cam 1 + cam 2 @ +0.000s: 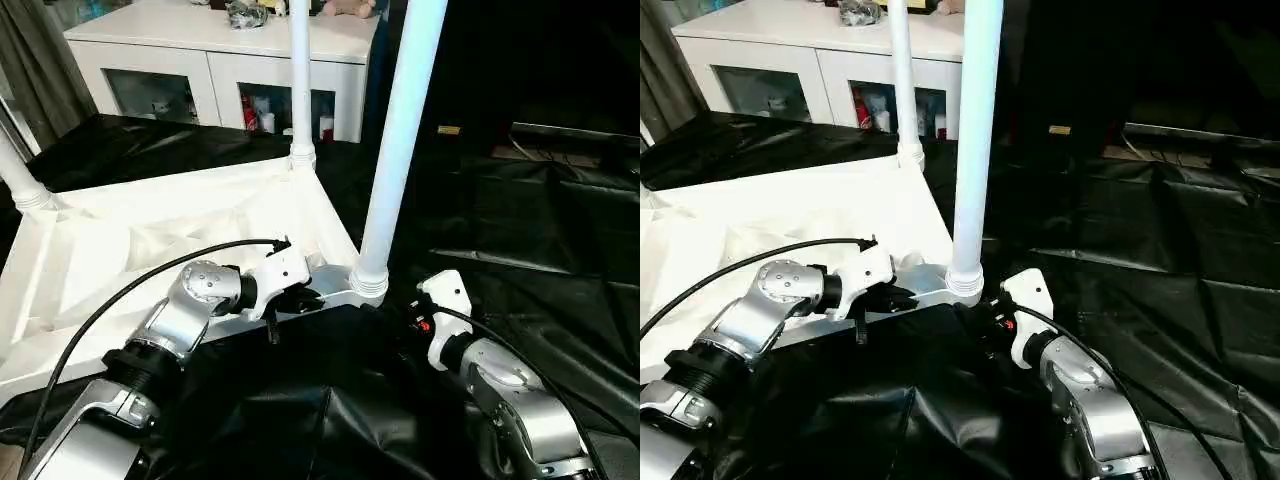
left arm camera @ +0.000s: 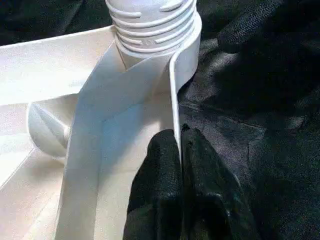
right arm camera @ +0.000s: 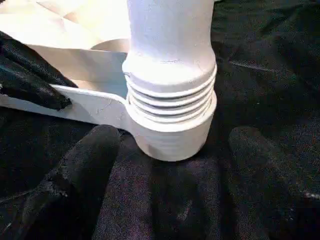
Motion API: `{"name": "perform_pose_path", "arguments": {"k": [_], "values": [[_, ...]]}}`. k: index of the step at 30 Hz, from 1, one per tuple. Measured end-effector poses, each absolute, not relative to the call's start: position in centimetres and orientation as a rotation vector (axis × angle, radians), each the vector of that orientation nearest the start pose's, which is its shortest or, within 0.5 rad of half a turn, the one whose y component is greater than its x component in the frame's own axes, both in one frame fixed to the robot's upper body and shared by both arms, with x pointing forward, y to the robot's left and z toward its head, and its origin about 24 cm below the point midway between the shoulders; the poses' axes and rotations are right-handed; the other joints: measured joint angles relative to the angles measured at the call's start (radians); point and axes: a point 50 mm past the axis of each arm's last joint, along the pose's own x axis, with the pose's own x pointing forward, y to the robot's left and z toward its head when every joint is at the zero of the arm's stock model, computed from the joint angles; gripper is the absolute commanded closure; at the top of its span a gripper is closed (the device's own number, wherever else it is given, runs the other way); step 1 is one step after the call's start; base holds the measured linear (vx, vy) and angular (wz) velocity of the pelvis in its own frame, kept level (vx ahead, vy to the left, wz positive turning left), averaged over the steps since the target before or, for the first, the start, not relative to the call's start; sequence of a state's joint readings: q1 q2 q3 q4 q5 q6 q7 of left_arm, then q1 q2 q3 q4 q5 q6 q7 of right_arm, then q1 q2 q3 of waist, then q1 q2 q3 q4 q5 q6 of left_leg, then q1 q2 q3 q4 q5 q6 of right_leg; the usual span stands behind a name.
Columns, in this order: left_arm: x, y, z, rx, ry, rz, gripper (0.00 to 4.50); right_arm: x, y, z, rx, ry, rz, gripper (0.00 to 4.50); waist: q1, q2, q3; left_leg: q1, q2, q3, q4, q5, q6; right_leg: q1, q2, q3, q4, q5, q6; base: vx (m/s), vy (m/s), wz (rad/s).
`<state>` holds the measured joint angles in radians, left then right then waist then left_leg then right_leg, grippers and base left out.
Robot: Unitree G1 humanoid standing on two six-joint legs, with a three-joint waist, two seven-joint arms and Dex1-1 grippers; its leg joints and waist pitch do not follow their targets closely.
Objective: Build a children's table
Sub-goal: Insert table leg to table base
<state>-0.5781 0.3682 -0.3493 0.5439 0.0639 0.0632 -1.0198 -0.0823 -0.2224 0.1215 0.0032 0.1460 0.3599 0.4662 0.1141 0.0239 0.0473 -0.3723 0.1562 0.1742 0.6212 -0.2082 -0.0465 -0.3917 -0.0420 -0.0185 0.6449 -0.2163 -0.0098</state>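
On the black sheet (image 1: 520, 230) before you, the table (image 1: 150, 240) lies upside down, ribbed underside up, with legs rising from its corner sockets. Your left gripper (image 2: 180, 150) is pinched tight on the thin rim of the near edge, just beside the nearest leg (image 1: 400, 130). Your right gripper (image 3: 172, 165) sits low on the sheet with its fingers (image 3: 80, 175) spread wide, one on either side of that leg's threaded socket, not touching it.

Silver forearms (image 1: 185, 310), black cables, white wrist housings, seemingly rubbery black claw fingers (image 2: 165, 200).
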Motion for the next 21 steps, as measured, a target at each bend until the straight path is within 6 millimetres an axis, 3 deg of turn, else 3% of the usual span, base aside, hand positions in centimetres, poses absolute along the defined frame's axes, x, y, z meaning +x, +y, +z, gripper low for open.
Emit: {"name": "perform_pose_path", "arguments": {"k": [21], "values": [[31.85,12.28,5.01,0.53,0.381,-1.221,4.5,25.61,-13.78,2.64,-0.033,0.325,0.585,0.55,-0.001,0.0,0.0,-0.001,0.0,0.0,-0.005,0.0,0.0,0.0,0.0,0.0,-0.005,-0.001,0.002,0.0,0.0,0.0]]}}
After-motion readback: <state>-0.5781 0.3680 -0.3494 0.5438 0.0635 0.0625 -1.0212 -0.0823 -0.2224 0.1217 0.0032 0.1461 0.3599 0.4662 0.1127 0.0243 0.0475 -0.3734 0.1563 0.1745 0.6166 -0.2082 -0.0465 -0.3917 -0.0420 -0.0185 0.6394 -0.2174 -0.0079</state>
